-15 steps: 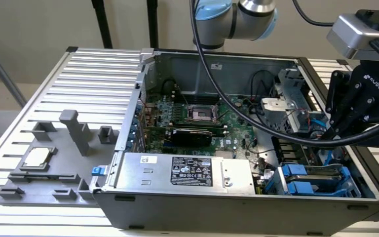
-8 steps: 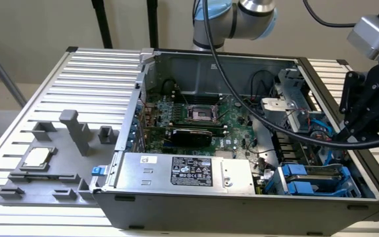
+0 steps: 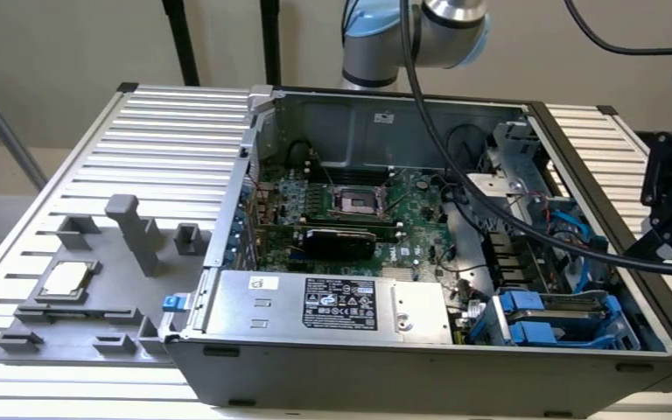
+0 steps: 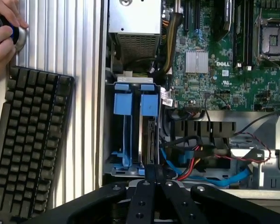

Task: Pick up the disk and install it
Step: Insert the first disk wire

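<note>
1. Gripper (image 4: 154, 173): fingers squeezed together, nothing pinched between them.
2. Right past the tips is the disk (image 4: 150, 126). It stands on edge in the bay (image 4: 123, 171), in the slot on the cable side, with its blue tab at the far end. The closed tips line up with the disk's near end. I can't tell whether they're actually touching it or just hanging over it.
3. Just beside it, the other slot holds a second blue carrier (image 4: 123, 121).
4. My read: the disk already sits down in its slot, so the job in hand is seating it properly. To do that well, I'd keep the shut tips centred on the carrier's edge. I'd press straight along the slot with zero sideways lean, otherwise it could cock against the rails and jam. I'd go slow too, since the blue cable (image 4: 214, 179) and the red wires run right next to the bay and could snag.
5. Further off is the board (image 4: 214, 60), well apart from the gripper.
6. Outside the case (image 3: 430, 367) there's a keyboard (image 4: 28, 144), and a hand (image 4: 2, 32) on some round knob.
</note>
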`<state>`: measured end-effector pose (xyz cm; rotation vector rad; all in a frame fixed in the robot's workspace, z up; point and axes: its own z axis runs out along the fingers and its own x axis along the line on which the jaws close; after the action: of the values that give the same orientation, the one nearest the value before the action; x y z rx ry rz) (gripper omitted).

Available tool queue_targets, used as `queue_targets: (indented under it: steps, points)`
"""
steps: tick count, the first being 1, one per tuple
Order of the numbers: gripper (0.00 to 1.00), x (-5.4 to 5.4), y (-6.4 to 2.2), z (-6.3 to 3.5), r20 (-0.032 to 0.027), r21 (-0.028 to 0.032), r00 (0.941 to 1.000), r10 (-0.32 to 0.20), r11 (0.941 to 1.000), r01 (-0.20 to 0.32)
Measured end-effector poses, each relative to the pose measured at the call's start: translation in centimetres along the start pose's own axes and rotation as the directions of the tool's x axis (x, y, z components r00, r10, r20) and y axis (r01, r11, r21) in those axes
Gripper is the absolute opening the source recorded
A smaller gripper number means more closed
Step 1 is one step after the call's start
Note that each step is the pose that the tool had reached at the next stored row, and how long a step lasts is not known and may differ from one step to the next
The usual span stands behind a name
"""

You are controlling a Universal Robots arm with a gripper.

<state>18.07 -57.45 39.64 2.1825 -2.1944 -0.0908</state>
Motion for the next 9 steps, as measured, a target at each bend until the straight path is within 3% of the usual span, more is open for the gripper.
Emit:
queue_targets:
  steps: [3, 6, 9]
  points:
    - [0.11, -0.4, -0.57, 0.52, -0.0003, 0.0001, 1.0, -0.001, 1.0, 0.001]
    - [0.11, -1.0, -0.61, 1.05, -0.0004, 0.0006, 1.0, -0.003, 1.0, 0.003]
    - [0.11, -1.6, -0.57, 1.61, -0.0007, 0.0054, 1.0, -0.006, 1.0, 0.006]
